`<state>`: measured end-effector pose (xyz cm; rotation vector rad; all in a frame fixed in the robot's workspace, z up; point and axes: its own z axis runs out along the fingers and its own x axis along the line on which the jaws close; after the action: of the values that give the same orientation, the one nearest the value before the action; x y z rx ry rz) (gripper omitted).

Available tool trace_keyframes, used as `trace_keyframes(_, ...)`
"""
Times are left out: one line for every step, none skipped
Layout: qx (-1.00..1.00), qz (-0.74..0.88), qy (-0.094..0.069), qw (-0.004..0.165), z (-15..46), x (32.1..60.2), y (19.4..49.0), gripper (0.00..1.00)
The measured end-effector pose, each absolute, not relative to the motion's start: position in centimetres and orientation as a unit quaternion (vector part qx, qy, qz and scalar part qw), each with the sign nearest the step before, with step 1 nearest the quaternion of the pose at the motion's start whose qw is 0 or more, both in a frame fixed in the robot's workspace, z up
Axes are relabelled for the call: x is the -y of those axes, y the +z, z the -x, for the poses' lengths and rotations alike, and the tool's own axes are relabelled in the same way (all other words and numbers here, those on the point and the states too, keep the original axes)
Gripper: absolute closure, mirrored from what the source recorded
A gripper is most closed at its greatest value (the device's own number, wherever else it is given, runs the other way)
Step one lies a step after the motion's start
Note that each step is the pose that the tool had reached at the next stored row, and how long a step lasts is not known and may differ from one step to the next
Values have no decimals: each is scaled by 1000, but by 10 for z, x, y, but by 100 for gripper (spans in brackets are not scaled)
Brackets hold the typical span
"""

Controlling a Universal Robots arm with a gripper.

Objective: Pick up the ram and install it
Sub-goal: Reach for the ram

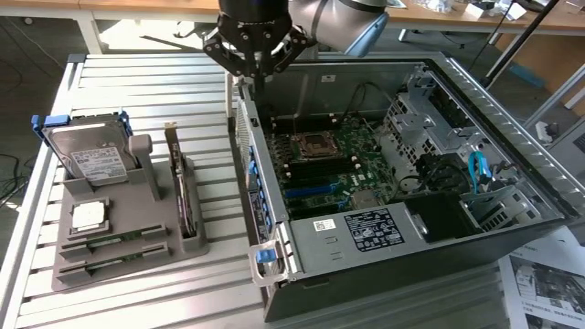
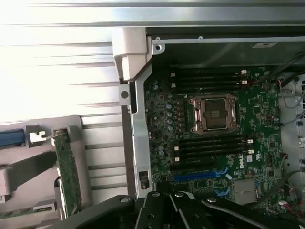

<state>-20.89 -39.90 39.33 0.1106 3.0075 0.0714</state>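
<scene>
Two green ram sticks (image 1: 117, 239) (image 1: 114, 258) lie in the front slots of a grey holder (image 1: 137, 271) at the exterior view's left. My gripper (image 1: 259, 77) hangs high over the far left corner of the open computer case (image 1: 429, 274), well away from the sticks. Its fingers (image 1: 240, 60) come together to a point, and I see nothing between them. Black memory slots (image 2: 209, 143) (image 2: 205, 78) run on both sides of the processor socket (image 2: 213, 112) on the green motherboard (image 1: 352, 147). The gripper's black linkage (image 2: 171, 210) also shows in the wrist view.
The holder also carries a hard drive (image 1: 92, 157), a square silver processor chip (image 1: 89, 215) and an upright expansion card (image 1: 183, 199) (image 2: 66, 176). Cables and drive cages (image 1: 429, 123) fill the case's right side. A printed sheet (image 1: 549, 281) lies at the exterior view's right.
</scene>
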Motion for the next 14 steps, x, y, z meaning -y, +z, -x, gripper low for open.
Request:
trace_keyframes(-997, -37, 24, 66, 215, 399, 393, 89)
trace_keyframes(-997, -37, 24, 66, 218, 399, 393, 89)
trace_keyframes(-997, -37, 24, 66, 221, 399, 393, 89)
trace_keyframes(-997, -37, 24, 66, 225, 399, 393, 89)
trace_keyframes(-997, -37, 24, 66, 228, 399, 393, 89)
trace_keyframes(-997, -37, 24, 66, 232, 399, 393, 89)
trace_keyframes(-997, -37, 24, 66, 235, 399, 393, 89)
trace_keyframes(-997, -37, 24, 66, 239, 399, 393, 89)
trace_keyframes(-997, -37, 24, 66, 242, 399, 393, 89)
trace_keyframes(-997, -37, 24, 66, 247, 399, 393, 89)
trace_keyframes(-997, -37, 24, 66, 250, 399, 393, 89)
trace_keyframes(-997, -37, 24, 66, 253, 399, 393, 89)
trace_keyframes(-997, -37, 24, 66, 258, 399, 393, 89)
trace_keyframes(-997, -37, 24, 66, 266, 399, 393, 89)
